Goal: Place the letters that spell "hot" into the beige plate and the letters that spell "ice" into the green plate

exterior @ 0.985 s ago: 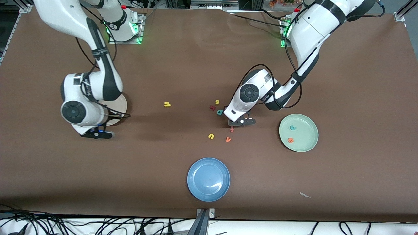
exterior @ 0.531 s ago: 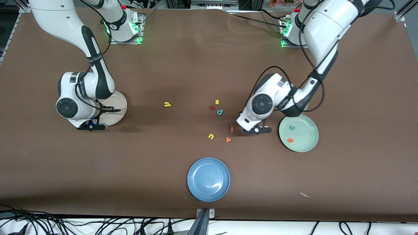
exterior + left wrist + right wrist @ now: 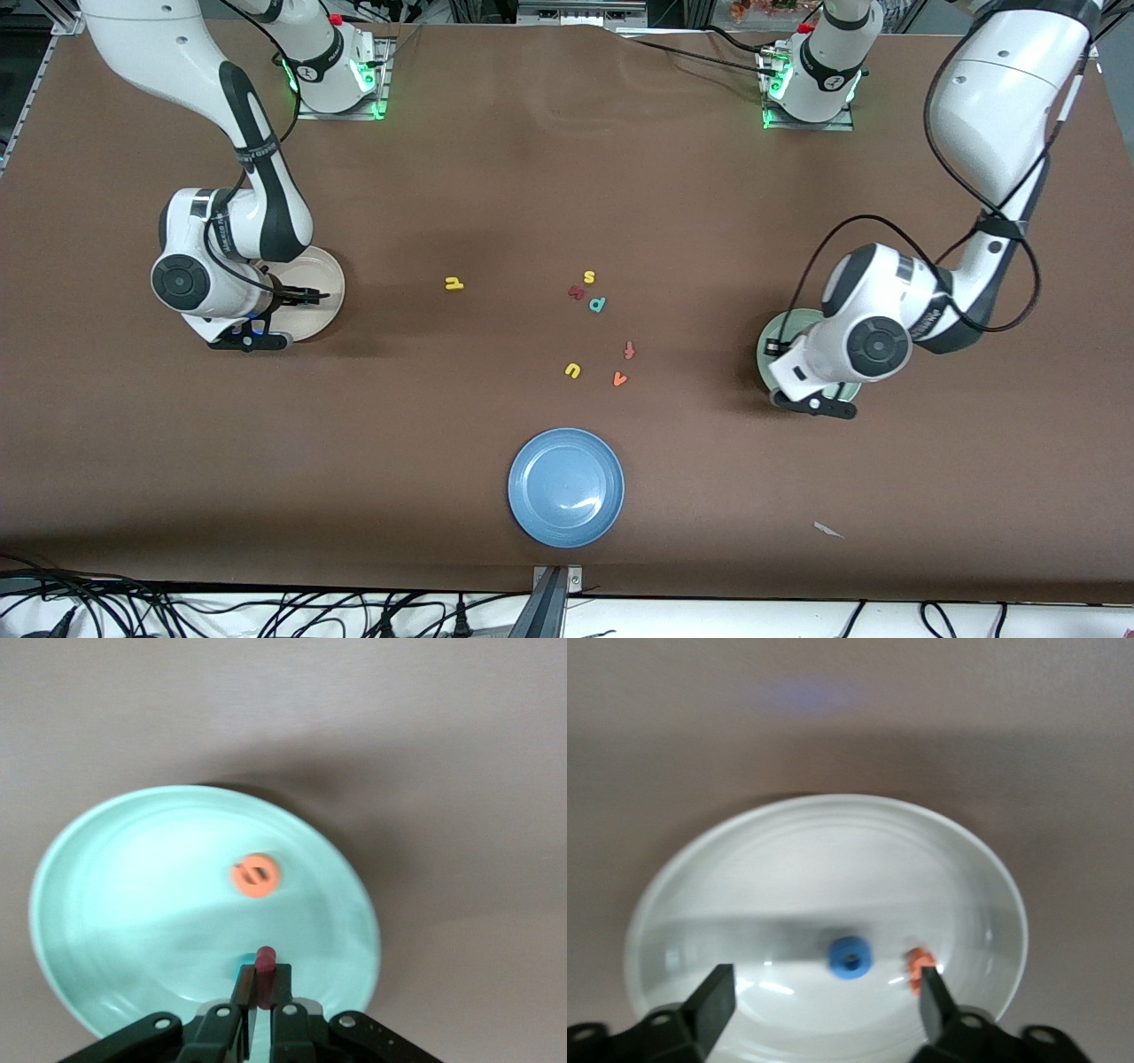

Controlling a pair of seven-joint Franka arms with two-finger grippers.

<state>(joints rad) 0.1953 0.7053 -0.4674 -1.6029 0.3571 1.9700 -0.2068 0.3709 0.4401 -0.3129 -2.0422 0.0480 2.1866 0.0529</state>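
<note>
- Left gripper (image 3: 263, 979) – held over the pale mint-green round plate (image 3: 764, 354), fingers pressed onto the dark red foam bar i (image 3: 264, 970). The bar is pinched at one end and stands upright.
- On that plate the orange foam e (image 3: 256, 876) is seen. The teal foam c (image 3: 241, 969) is mostly hidden by the fingers.
- Right gripper (image 3: 824, 981) – held over the cream-beige round plate (image 3: 833, 859), jaws spread and empty. The blue foam ring o (image 3: 850, 957) and orange foam t (image 3: 920, 961) lie in the plate.
- The yellow foam h (image 3: 454, 283) lies flat on the brown table (image 3: 461, 177), at 3 o'clock from the beige plate in the front view.
- Handling, as judged: very light, soft and compressible, not fragile. A gentle pinch across the h's straight stem is advised. Foam may cling to a pad on release.
</note>
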